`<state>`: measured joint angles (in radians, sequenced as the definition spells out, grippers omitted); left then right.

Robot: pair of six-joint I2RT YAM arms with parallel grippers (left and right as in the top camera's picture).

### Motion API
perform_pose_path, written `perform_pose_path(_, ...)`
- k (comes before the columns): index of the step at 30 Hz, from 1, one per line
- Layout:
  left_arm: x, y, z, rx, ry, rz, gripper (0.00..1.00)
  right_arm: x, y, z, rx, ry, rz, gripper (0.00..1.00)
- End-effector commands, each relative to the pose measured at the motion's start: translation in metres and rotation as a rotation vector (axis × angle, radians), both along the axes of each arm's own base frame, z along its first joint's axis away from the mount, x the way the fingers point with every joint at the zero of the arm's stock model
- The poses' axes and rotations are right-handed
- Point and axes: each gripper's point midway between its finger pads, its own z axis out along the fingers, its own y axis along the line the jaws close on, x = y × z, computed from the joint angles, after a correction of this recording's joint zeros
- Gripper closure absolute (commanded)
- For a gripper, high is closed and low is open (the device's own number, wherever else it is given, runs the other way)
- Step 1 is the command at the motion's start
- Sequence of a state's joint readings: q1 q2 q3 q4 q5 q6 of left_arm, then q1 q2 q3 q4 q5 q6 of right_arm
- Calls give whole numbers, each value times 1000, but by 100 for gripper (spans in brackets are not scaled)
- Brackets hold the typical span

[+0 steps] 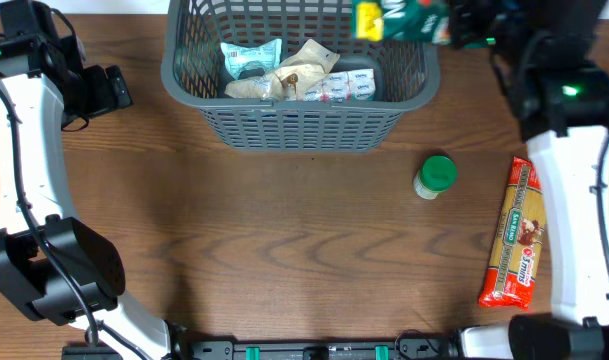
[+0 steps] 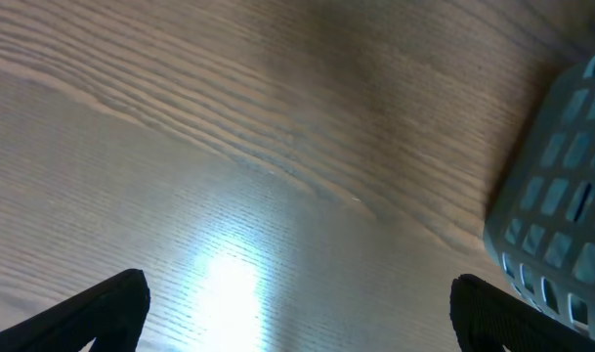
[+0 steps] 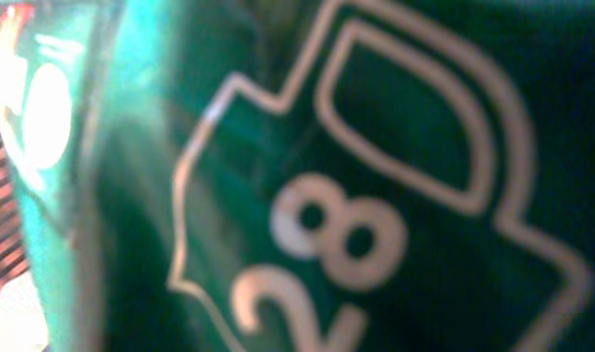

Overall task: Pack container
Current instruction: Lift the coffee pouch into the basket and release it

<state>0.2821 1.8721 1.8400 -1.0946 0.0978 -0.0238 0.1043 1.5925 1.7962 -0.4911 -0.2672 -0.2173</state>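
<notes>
At the far middle of the counter (image 1: 284, 250), the container (image 1: 299, 128): dark gray lattice walls, open top, already partly filled. Inside, a pale blue-and-white pouch (image 1: 250, 58) toward the left, a crumpled tan bag (image 1: 296, 72) in the middle, and a row of small white packs (image 1: 350, 86) to the right of it. Above the container's far right corner, a green package (image 1: 404, 20) with a yellow end, held aloft by the right end effector (image 1: 462, 28), to all appearances clenched on it. Across the right wrist view, nothing but blurred green wrapper with white lettering, fingers hidden there. Left end effector (image 2: 297, 288) released, fingers (image 2: 102, 308) spread wide over bare wood, off to the left of the container's wall, holding nothing. On the counter to the right, well apart from the container, a green-lidded jar (image 1: 435, 177) standing upright and a long pasta packet (image 1: 516, 232) lying flat beside the right arm. Step in hand, probably: carrying the green package over the rim for placing. Next, likely: shift inward over the right side, lower past the rim onto the white packs, then let go. After that, jar and pasta left to collect.
</notes>
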Motion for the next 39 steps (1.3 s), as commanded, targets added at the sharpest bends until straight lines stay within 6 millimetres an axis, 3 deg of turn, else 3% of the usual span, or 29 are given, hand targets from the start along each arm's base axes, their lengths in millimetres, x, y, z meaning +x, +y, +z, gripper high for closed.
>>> perform_pose_path(1, -1, 1, 0, 5, 4, -13, 1, -7, 27, 43, -65, -143, 104, 99)
perform_pose_path(5, -1, 1, 0, 5, 5, -13, 1, -2, 58, 29, -161, -145, 193, 99)
perform_pose_path(10, -1, 1, 0, 5, 5, -13, 1, 9, 93, -14, -272, -100, 298, 99)
perform_pose_path(14, -1, 0, 0, 5, 5, -13, 1, 20, 108, -54, -325, -22, 321, 99)
perform_pose_path(27, -1, 1, 0, 5, 5, -13, 1, 37, 114, -165, -423, 223, 393, 99)
perform_pose_path(34, -1, 1, 0, 5, 4, -14, 1, 34, 112, -207, -440, 344, 409, 98)
perform_pose_path(37, -1, 1, 0, 5, 5, -14, 1, 32, 109, -215, -452, 373, 402, 77)
perform_pose_path(39, -1, 1, 0, 5, 5, -14, 1, 30, 109, -216, -454, 382, 402, 44)
